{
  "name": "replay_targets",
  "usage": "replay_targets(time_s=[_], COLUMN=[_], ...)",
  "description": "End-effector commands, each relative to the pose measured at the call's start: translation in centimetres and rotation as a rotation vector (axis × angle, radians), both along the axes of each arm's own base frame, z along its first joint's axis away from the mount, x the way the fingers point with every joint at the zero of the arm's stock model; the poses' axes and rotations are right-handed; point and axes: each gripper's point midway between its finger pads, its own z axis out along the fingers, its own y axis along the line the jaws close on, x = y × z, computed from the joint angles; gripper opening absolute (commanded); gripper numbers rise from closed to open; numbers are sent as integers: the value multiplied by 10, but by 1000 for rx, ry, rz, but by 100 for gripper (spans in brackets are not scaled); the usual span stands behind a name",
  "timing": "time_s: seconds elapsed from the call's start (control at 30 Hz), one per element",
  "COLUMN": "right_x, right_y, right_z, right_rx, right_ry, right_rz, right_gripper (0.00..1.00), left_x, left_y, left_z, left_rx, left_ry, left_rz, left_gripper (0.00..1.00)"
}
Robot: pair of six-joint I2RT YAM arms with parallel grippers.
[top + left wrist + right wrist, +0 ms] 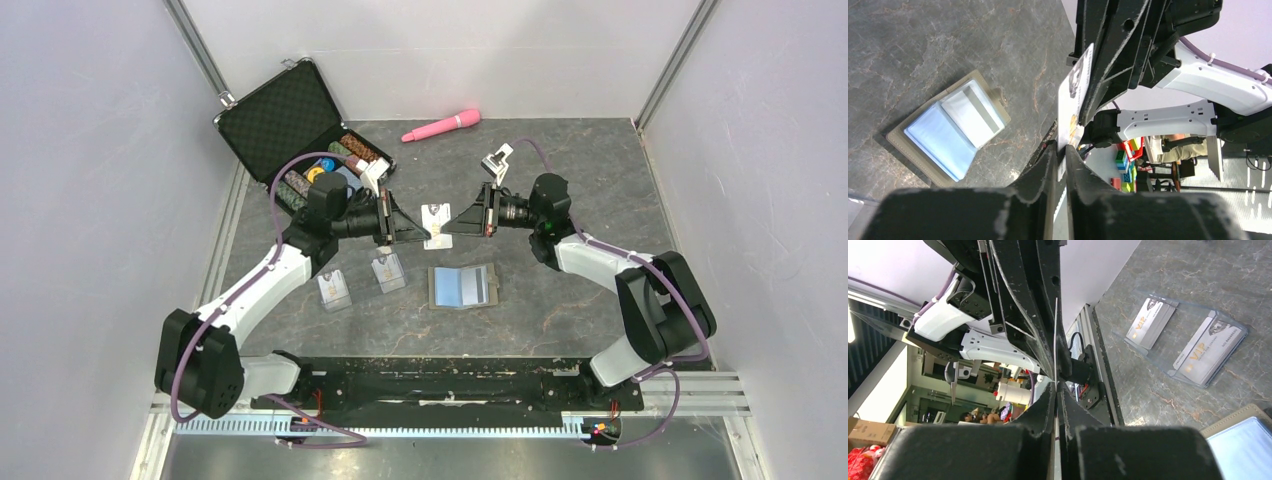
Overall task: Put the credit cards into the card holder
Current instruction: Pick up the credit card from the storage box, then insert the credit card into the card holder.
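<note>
Pinching card [436,220]: right pincer [448,228] clenched, left pincer [424,236] grip unclear; card holder [458,288] open nearby.

Bright, even light; soft shadows

**Tabletop** [560,170]: dark grey stone-look slab with pale veins, smooth, dull sheen.
**Card holder** [463,287]: khaki outer of matt, leather-like material; light-blue lining of smooth, faintly glossy plastic.
**Credit cards** [1153,322]: thin pale plastic with a satin face and gold-orange print, each in a clear glossy sleeve [1233,335].
**Held credit card** [1075,95]: the same pale plastic.
**Left pincer** [1061,150] and **right pincer** [1057,385]: black matt plastic, grainy, edges scuffed whitish.
**Arm shells** [265,280]: smooth white plastic, semi-gloss.
**Case** [280,110]: black diamond-textured lining, bright metal latch [227,98].
**Cable** [275,185]: smooth purple sheath.
</note>
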Motion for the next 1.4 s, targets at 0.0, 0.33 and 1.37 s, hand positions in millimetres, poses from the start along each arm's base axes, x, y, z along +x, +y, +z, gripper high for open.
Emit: replay_targets(time_s=[0.0,0.33,1.37], right_x=[-1,5,-23], right_y=[1,-31,-78], right_z=[6,-97,-202], right_rx=[16,-375,-679], right_ry=[-52,66,299], right_rz=[6,-97,-129], right_gripper=[0,0,0], left_x=[-4,-6,-29], left_y=[1,21,11], left_z=[-5,-87,-210], left_rx=[4,267,837], left_ry=[30,248,361], left_rz=[5,95,-14], left_gripper=[27,30,6])
